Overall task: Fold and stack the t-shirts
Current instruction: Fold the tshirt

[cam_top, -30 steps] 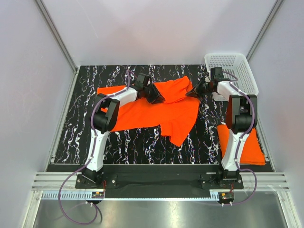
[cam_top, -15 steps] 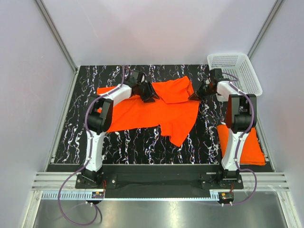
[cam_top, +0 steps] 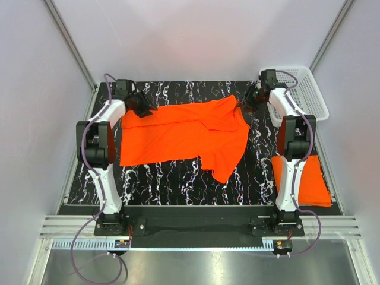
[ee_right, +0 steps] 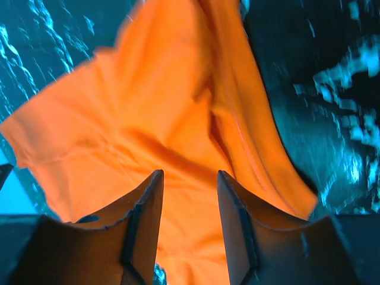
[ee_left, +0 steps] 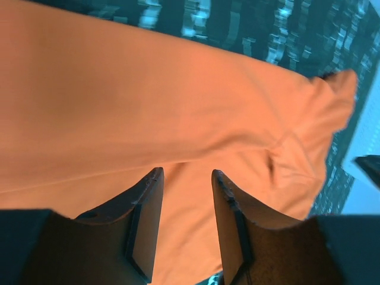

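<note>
An orange t-shirt [cam_top: 184,133] lies spread across the black marbled table, one sleeve pointing toward the near edge. My left gripper [cam_top: 145,107] is at the shirt's far left corner, jaws apart over the cloth [ee_left: 148,101]; in the left wrist view the gripper [ee_left: 186,172] holds nothing. My right gripper [cam_top: 243,104] is at the shirt's far right corner. In the right wrist view it [ee_right: 189,173] is open above rumpled orange cloth [ee_right: 148,119]. A second orange shirt [cam_top: 300,178], folded, lies at the near right beside the right arm.
A white mesh basket [cam_top: 297,89] stands at the far right corner, close to the right of the right gripper. The table [cam_top: 172,178] is walled in by pale panels at the left, back and right. The arm bases are at the near edge.
My left gripper has swept left from the shirt's middle to its far left corner. The right gripper moved slightly farther back. The folded-over top of the shirt now lies flatter.
</note>
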Controlling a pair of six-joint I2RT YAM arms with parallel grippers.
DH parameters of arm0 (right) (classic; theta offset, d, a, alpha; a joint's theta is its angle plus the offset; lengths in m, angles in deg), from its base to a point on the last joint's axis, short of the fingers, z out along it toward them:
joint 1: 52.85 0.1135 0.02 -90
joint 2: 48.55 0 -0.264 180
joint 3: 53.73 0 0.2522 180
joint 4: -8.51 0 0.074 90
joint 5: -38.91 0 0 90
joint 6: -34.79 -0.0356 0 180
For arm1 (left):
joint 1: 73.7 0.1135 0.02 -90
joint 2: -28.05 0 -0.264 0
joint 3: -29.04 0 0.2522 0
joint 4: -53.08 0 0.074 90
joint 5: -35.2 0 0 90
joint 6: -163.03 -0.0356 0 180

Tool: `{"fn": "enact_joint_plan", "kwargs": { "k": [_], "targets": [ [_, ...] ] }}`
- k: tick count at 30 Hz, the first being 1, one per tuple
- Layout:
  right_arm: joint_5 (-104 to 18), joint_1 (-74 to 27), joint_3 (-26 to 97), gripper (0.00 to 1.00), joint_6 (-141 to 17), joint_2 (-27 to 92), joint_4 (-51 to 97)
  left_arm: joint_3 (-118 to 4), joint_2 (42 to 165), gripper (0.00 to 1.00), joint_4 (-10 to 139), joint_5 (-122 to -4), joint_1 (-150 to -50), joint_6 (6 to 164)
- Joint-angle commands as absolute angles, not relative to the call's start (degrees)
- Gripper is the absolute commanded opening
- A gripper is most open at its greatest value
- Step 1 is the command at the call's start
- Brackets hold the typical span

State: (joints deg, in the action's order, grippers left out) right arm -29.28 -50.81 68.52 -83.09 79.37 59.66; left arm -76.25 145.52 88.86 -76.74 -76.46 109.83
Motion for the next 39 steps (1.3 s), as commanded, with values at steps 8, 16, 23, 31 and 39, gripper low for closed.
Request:
{"fn": "enact_joint_plan", "kwargs": {
  "k": [8,16,23,31,39],
  "targets": [
    [-37.5,-47.6,95.0,0.55,-77.5,94.5,67.5,-77.7,148.5,0.42,89.3,-78.5,-68.3,106.7],
    [-40.2,-47.7,105.3,0.59,-75.9,103.1,69.8,-78.0,152.7,0.41,90.0,-80.6,-65.3,107.5],
    [-45.8,-47.7,109.1,0.31,-76.7,108.1,69.8,-77.9,154.9,0.41,90.0,-81.1,-62.5,108.3],
    [-53.6,-47.4,105.7,0.08,-81.2,106.0,69.6,-78.9,157.0,0.41,90.0,-81.3,-60.9,108.4],
    [-51.3,-47.1,107.9,0.39,-79.3,103.4,71.0,-79.8,152.3,0.42,90.0,-81.2,-60.9,107.8]
  ]
}}
